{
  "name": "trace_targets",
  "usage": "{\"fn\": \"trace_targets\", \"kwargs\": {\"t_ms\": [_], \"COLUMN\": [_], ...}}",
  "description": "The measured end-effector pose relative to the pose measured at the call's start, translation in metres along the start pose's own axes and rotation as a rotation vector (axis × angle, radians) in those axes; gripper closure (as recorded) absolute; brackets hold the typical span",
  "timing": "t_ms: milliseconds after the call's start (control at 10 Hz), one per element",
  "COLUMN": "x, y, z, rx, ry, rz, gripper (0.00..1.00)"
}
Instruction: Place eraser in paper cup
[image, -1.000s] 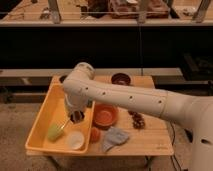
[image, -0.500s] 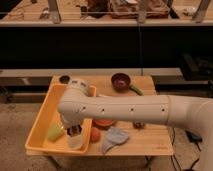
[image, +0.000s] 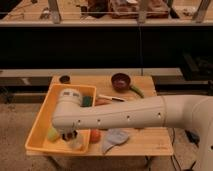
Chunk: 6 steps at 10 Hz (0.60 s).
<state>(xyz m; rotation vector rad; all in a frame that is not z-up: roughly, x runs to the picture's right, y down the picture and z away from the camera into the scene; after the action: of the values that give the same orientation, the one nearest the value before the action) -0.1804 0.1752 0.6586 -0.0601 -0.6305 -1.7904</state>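
1. Nearest edge: light wooden table (image: 150, 140), flat and smooth, front legs cut off at the bottom.
2. Crumpled grey-blue cloth (image: 115, 139) near the front edge, soft and lumpy. Just left of it, a small round orange thing (image: 95, 136), too blurry to name.
3. Yellow plastic tray (image: 40, 132) with raised walls on the left half of the table, partly covered by the arm.
4. Gripper (image: 70, 136) above the tray's front part. Can't tell whether anything sits between the fingers, too dark and mushy down there.
5. Paper cup (image: 78, 143) right beside the gripper in the tray, small, white, round, mostly a pale smudge.
6. Yellow-green oblong lump (image: 52, 134) on the gripper's other side, half hidden by the wrist.
7. Fat white arm (image: 130, 117), smooth glossy tube with a row of little dark dots, sweeping in from the right and blocking the middle of the table.
8. Teal-green spongy block (image: 87, 101) poking out behind the arm's rounded joint.
9. Thin white-and-black strip just above the arm on the tabletop: looks like a knife or pen, lower part hidden, well apart from the cup.
10. Far back: dark maroon bowl (image: 121, 80), a green curved thing (image: 137, 91) beside it, and a small dark round object (image: 65, 79) at the far left corner.
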Motion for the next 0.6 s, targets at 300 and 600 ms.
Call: {"fn": "trace_targets", "kwargs": {"t_ms": [300,600], "x": [-0.01,-0.023], "y": [0.003,0.006], "z": [0.004,0.005], "rx": [0.022,0.036], "ry": [-0.003,-0.008], "rz": [0.01,0.003], "gripper": [0.83,0.83]}}
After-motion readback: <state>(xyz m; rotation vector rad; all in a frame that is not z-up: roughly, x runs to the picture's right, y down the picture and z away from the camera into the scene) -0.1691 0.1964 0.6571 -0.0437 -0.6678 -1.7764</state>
